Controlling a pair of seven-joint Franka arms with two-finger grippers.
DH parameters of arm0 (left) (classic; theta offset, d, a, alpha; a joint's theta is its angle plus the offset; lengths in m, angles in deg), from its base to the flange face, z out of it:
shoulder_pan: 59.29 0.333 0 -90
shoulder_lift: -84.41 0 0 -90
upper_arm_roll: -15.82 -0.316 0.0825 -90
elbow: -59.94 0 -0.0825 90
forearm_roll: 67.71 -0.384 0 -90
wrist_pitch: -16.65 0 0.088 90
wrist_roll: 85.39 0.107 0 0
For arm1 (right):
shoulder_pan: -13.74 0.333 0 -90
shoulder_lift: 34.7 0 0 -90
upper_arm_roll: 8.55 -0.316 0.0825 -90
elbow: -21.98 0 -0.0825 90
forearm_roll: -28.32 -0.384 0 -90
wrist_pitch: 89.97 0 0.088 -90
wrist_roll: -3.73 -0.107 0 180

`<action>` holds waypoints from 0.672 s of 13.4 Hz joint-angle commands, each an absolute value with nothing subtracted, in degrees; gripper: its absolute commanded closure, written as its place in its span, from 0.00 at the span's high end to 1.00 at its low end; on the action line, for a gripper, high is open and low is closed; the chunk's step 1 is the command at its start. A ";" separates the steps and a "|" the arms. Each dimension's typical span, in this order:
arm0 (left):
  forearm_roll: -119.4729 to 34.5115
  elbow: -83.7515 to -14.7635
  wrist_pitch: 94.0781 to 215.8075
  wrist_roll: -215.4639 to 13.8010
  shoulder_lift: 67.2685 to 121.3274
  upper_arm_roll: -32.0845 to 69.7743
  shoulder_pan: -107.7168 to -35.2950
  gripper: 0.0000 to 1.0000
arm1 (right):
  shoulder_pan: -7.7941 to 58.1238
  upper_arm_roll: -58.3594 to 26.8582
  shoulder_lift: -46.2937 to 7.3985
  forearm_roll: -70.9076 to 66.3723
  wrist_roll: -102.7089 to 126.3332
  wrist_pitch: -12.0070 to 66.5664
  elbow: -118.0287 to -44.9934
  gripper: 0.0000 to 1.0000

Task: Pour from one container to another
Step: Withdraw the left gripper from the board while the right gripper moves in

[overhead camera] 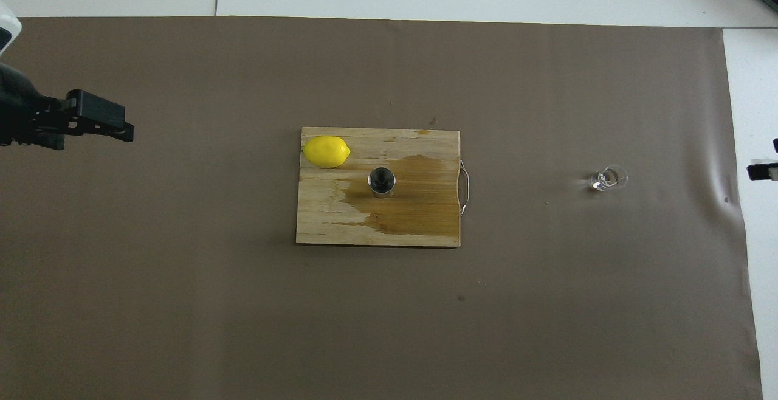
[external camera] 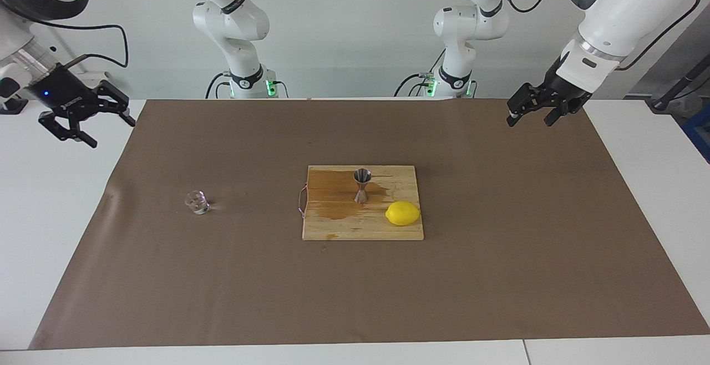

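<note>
We are counting one clear glass cup point(external camera: 197, 202), one steel jigger point(external camera: 362, 185), one lemon point(external camera: 402, 213) and one wooden cutting board point(external camera: 363, 229). We are also seeing one brown paper sheet point(external camera: 499, 276) and two grippers, the left gripper point(external camera: 533, 112) and the right gripper point(external camera: 91, 125).

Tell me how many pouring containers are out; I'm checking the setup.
2. The metal jigger stands on the cutting board beside the lemon. The small glass cup stands on the brown mat toward the right arm's end. None seems hidden.
</note>
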State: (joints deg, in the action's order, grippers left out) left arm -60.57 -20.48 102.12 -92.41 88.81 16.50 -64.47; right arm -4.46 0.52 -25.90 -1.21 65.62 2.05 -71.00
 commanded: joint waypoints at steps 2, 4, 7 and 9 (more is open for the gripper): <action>-62.08 -21.89 101.03 -91.45 85.65 15.91 -64.83 1.00 | -9.28 0.15 -20.12 -8.85 80.78 -1.11 -70.92 1.00; -62.69 -21.89 98.58 -91.45 85.47 15.38 -64.74 1.00 | -9.38 0.15 -18.89 -8.94 84.74 -1.11 -71.27 1.00; -65.59 -21.36 94.71 -91.28 84.68 14.32 -65.00 1.00 | -10.86 0.15 -15.38 -12.19 94.67 -1.63 -71.36 1.00; -65.60 -22.32 93.12 -91.28 83.54 14.24 -64.91 1.00 | -11.83 0.15 -13.09 -15.08 99.94 -2.86 -71.71 1.00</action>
State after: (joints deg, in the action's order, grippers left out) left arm -64.23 -20.50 94.77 -92.02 85.76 14.65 -64.43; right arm -9.88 0.54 -15.00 -11.77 94.79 -1.01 -71.44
